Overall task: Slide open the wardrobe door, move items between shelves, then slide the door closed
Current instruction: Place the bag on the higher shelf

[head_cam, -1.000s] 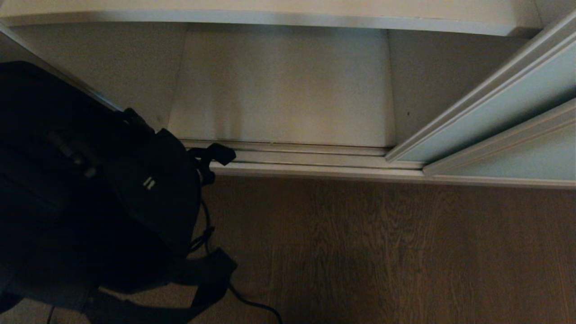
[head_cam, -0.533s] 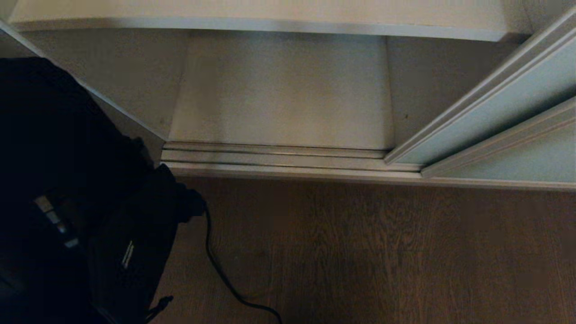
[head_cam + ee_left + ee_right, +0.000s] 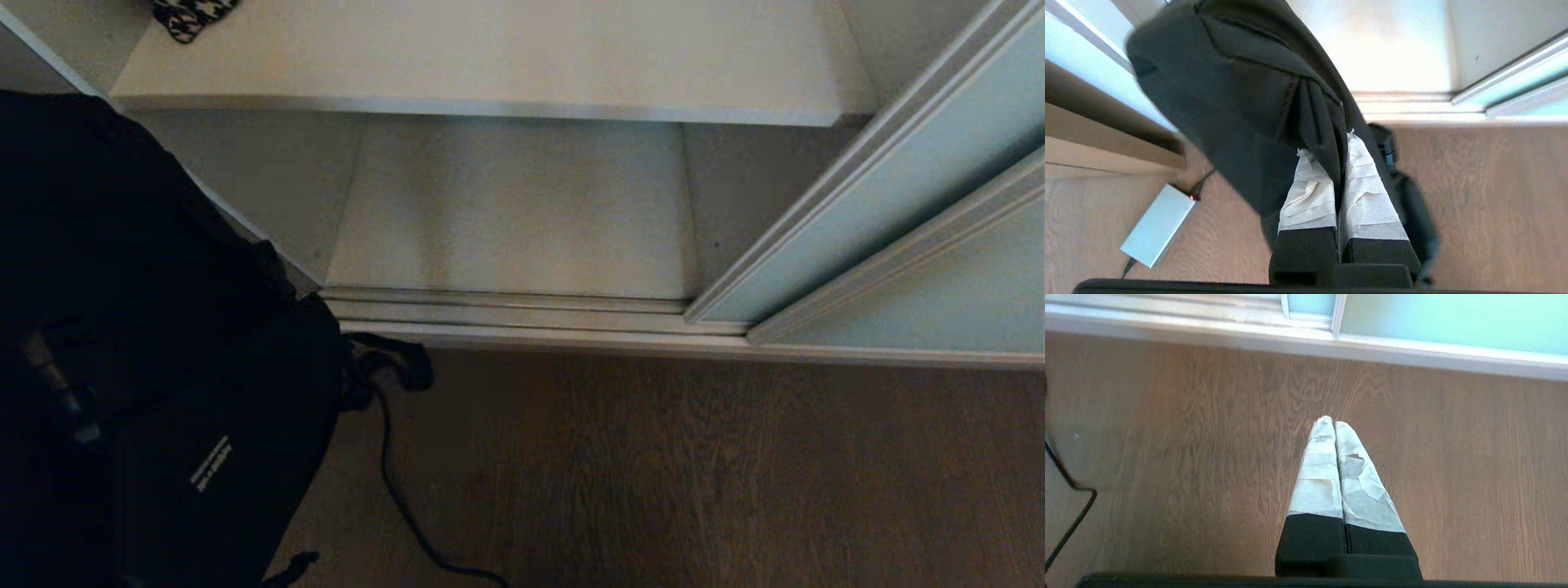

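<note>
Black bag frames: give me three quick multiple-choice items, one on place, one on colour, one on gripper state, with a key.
1. Where is the black bag?
A. On the upper shelf
B. Hanging at the left, in front of the wardrobe opening
C. Lying inside the bottom compartment

2. What colour is the glass of the sliding wardrobe door?
A. Pale blue-green
B. Dark red
C. Clear yellow

3. What is the left gripper doing?
A. Open over the floor
B. Shut on nothing
C. Shut on the bag's fabric

Key:
1 B: in the head view the bag hangs over the wooden floor, while the upper shelf carries only a small black-and-white patterned item at its left side.
2 A: the frosted panel shows pale blue-green.
3 C: in the left wrist view the jaws pinch a fold of black fabric; the right gripper is shut on nothing above the floor.
</note>
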`<state>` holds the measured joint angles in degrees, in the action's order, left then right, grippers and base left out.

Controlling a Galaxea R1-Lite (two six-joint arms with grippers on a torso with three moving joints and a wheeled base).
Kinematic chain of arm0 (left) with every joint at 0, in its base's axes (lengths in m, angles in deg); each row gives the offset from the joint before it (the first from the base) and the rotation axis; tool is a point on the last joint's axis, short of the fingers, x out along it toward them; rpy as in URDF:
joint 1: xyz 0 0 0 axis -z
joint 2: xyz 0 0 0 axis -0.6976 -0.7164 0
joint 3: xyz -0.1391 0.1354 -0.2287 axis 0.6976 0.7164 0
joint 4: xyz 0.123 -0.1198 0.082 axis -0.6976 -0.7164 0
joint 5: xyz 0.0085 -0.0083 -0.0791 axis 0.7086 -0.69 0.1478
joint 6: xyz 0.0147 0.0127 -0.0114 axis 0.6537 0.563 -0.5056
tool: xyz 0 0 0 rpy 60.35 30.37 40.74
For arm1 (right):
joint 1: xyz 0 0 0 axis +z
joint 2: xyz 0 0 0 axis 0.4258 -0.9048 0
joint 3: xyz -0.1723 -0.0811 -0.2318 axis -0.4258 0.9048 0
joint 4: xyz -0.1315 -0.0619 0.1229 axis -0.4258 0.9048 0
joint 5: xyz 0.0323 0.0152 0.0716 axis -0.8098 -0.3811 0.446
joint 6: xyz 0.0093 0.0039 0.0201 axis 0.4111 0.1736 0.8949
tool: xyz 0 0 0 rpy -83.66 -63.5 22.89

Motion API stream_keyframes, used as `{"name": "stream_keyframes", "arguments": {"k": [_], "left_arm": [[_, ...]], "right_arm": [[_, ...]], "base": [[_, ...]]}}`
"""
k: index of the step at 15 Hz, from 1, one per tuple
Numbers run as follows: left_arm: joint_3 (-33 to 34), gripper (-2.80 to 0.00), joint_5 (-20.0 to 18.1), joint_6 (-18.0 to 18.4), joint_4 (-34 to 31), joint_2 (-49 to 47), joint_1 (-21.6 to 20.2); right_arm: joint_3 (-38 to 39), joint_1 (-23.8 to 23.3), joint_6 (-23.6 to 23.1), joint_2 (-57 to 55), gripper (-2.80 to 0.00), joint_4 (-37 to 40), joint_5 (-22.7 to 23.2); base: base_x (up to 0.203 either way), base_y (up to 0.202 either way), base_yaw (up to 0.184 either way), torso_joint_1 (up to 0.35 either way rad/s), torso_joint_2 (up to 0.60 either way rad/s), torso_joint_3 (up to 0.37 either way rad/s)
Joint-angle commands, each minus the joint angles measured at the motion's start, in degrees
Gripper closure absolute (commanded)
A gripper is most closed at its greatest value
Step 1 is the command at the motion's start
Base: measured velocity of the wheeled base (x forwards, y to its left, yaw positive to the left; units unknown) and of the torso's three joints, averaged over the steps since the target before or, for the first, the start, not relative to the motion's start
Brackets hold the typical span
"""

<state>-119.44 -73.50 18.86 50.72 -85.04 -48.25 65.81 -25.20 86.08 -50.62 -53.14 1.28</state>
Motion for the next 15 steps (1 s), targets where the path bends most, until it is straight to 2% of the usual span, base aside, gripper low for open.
{"name": "stream_keyframes", "arguments": {"k": [1, 5, 15], "left_arm": [[-0.6, 0.00, -0.1, -0.5, -0.1, -0.9, 0.2], [-0.9, 0.00, 0.0, -1.2, 1.9, -0.9, 0.2], [-0.3, 0.00, -0.1, -1.7, 1.6, -0.9, 0.4]], "right_arm": [[0.0, 0.0, 0.0, 0.1, 0.00, 0.0, 0.0], [0.1, 0.0, 0.0, 0.2, 0.00, 0.0, 0.0], [0.0, 0.0, 0.0, 0.2, 0.00, 0.0, 0.0]], "base": [[0.000, 0.000, 0.000, 0.002, 0.00, 0.204], [0.000, 0.000, 0.000, 0.000, 0.00, 0.200], [0.000, 0.000, 0.000, 0.002, 0.00, 0.200]]}}
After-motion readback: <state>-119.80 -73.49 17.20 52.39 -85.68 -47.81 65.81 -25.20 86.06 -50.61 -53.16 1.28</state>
